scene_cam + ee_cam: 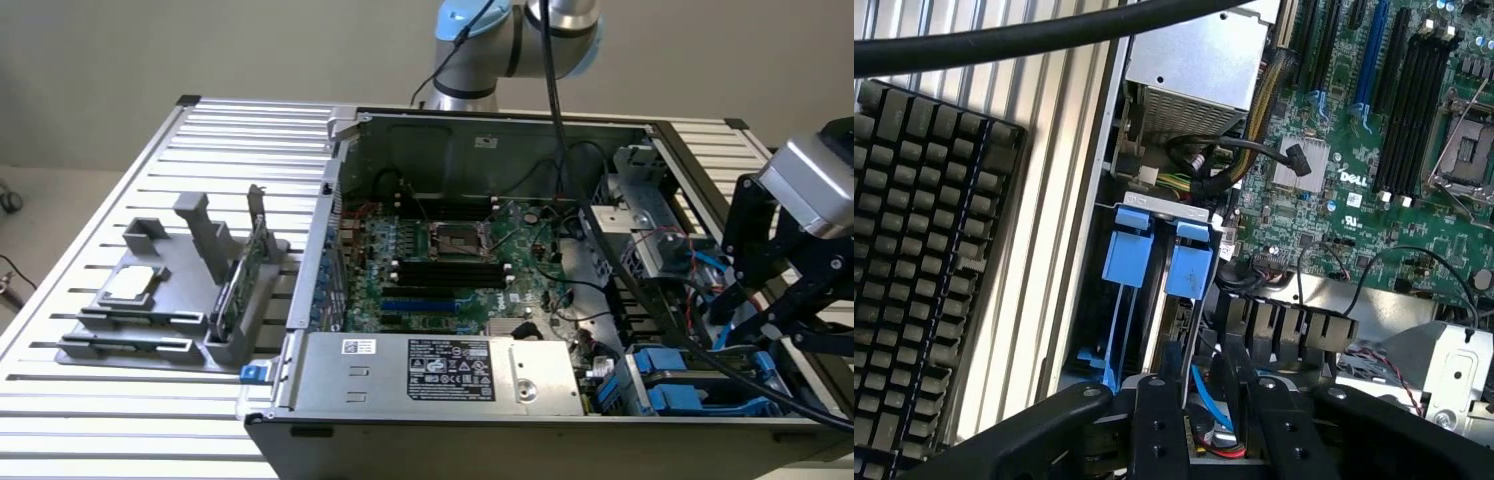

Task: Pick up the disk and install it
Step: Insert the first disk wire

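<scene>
Disk (1187,262): one, sitting in the drive bay at the lower right of the exterior view, inside the open case (481,140). It shows two bright blue plastic tabs side by side and thin blue rails, with grey metal between.

Gripper (1209,388), near that bay: two blocky matte black fingers (1159,420), spread partway. A blue cable shows through the gap.

In the case: one green motherboard (454,260) and one grey sheet-metal power supply (441,370) with a label.

Left of the exterior view: one grey plastic fixture (147,340) on the ribbed metal table (80,420). It holds one square silver chip (134,285) and one green card (230,290) on edge.
</scene>
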